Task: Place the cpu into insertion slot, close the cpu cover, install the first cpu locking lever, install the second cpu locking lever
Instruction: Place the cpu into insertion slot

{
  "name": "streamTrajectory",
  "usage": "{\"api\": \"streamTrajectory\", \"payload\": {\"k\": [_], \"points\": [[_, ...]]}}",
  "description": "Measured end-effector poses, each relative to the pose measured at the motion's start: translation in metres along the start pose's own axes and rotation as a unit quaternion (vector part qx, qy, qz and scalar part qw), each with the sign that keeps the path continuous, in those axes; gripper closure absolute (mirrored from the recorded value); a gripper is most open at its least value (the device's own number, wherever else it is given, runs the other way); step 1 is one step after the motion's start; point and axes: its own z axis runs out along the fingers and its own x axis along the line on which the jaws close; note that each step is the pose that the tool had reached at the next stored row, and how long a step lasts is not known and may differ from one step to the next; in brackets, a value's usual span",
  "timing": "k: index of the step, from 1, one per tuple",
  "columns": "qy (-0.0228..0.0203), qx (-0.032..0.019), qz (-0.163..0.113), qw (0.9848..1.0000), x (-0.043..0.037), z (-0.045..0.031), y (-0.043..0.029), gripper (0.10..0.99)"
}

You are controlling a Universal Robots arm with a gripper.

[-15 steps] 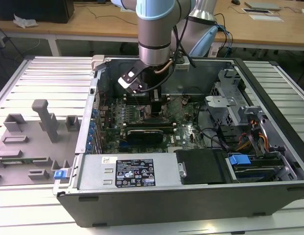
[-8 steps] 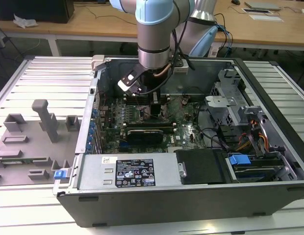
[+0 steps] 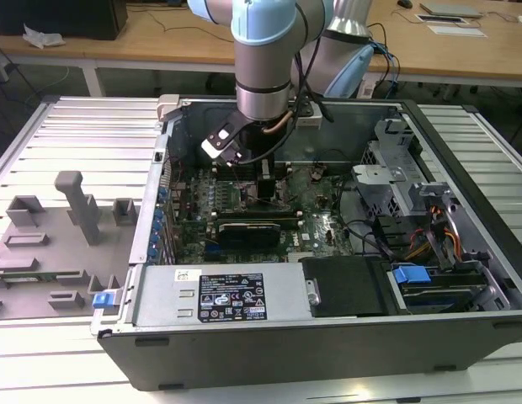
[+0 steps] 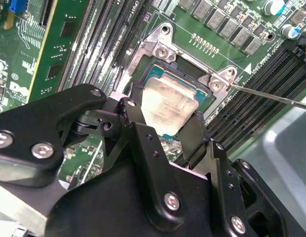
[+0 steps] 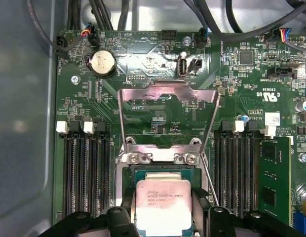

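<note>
Inside the open case (image 3: 244,353), the gripper (image 4: 164,117) pinches the cpu (image 5: 164,205) at the slot (image 5: 158,171) mid-motherboard (image 5: 143,59). The cover (image 5: 168,94) stands flipped up behind it. Memory slots (image 5: 84,173) flank both sides.

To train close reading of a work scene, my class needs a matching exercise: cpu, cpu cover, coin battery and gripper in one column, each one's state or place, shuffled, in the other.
1 cpu
2 cpu cover
3 coin battery
4 gripper

A swung open, away from the insertion slot
B shut on the cpu
C gripped at the insertion slot
D seated on the green motherboard, past the open cover

Pairs: 1-C, 2-A, 3-D, 4-B
</note>
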Motion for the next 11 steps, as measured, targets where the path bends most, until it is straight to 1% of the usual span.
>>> {"api": "streamTrajectory", "payload": {"k": [11], "points": [[0.0001,-0.0001,0.000,1.0000,0.0024,0.0021,-0.0001,0.545]]}}
